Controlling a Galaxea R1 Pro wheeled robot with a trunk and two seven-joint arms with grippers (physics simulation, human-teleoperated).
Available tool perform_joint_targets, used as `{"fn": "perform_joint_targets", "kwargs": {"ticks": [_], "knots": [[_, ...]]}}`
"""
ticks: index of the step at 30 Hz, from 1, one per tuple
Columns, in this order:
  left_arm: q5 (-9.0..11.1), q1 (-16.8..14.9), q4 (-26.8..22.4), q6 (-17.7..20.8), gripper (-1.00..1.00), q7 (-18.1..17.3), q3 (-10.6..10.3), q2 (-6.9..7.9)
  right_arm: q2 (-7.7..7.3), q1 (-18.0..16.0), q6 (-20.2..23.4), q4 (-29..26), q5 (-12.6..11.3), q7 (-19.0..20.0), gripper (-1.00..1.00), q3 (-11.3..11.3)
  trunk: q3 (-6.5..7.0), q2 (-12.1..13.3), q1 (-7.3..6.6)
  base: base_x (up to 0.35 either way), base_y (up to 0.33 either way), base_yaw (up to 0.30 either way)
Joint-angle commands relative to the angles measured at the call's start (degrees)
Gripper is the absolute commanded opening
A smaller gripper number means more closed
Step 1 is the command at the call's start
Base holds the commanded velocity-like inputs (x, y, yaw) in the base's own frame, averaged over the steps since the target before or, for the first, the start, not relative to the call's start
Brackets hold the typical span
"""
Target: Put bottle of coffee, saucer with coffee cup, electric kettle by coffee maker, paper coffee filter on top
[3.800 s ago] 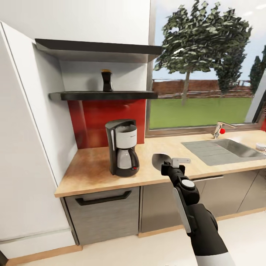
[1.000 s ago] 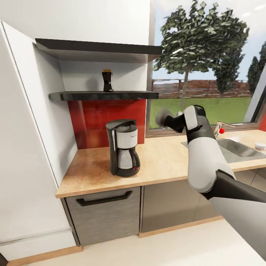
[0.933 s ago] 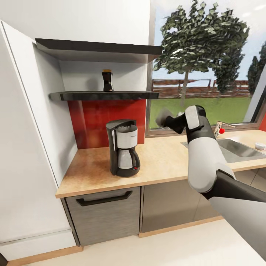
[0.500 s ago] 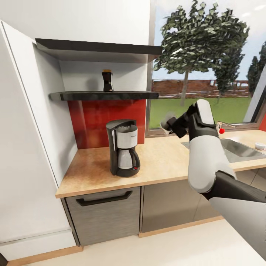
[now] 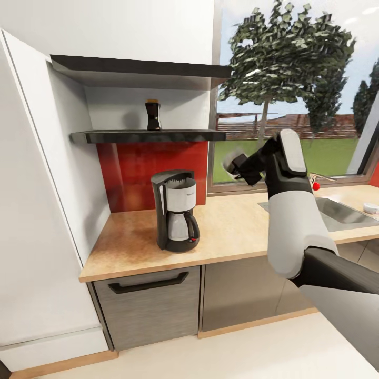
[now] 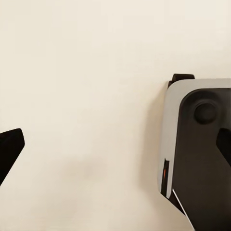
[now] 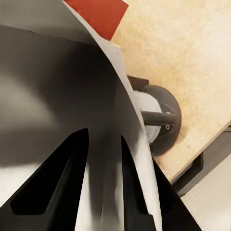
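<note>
Our right arm has swung up from low in front of the cabinets and now reaches across the window, and in the last half second the right hand [image 5: 235, 163] has lifted a little and edged left toward the shelf [image 5: 150, 136]. In the right wrist view its fingers [image 7: 53, 185] stand slightly apart with the paper filter between them, so it is holding the filter. The bottle [image 5: 152, 115] is upright on the shelf, well apart from the hand and untouched. Below it the coffee maker [image 5: 176, 210] stands in its place on the table [image 5: 237, 221], which suits the task. We judge the filter placing to be the step under way, with the reach only partly made. In the left wrist view the left hand [image 6: 115, 149] hangs over pale floor, fingertips far apart, wide open and idle. Bottle, saucer, cup and kettle remain to be fetched.
</note>
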Motion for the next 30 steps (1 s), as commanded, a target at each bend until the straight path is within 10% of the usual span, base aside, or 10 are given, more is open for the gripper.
{"fn": "perform_joint_targets", "kwargs": {"ticks": [1, 14, 30], "knots": [[0.16, 0.01, 0.05, -0.19, 1.0, 0.0, 0.06, 0.01, 0.05, -0.02, 0.25, -0.08, -1.3, -0.37, -1.0, -0.18, -0.03, -0.04, 0.02, 0.0, 0.0, 0.0], [0.16, 0.05, 0.13, -0.19, 1.0, 0.03, 0.06, 0.0, 0.05, 0.04, -0.09, 0.06, -26.7, -0.37, -1.0, -0.16, -0.03, -0.04, 0.02, 0.0, 0.0, 0.0], [0.24, -0.02, 0.09, -0.2, 1.0, 0.2, 0.36, -0.03, 0.05, 0.04, 0.01, 0.67, -28.56, -0.48, -1.0, -0.09, -0.03, -0.04, 0.02, 0.0, 0.0, 0.0]]}}
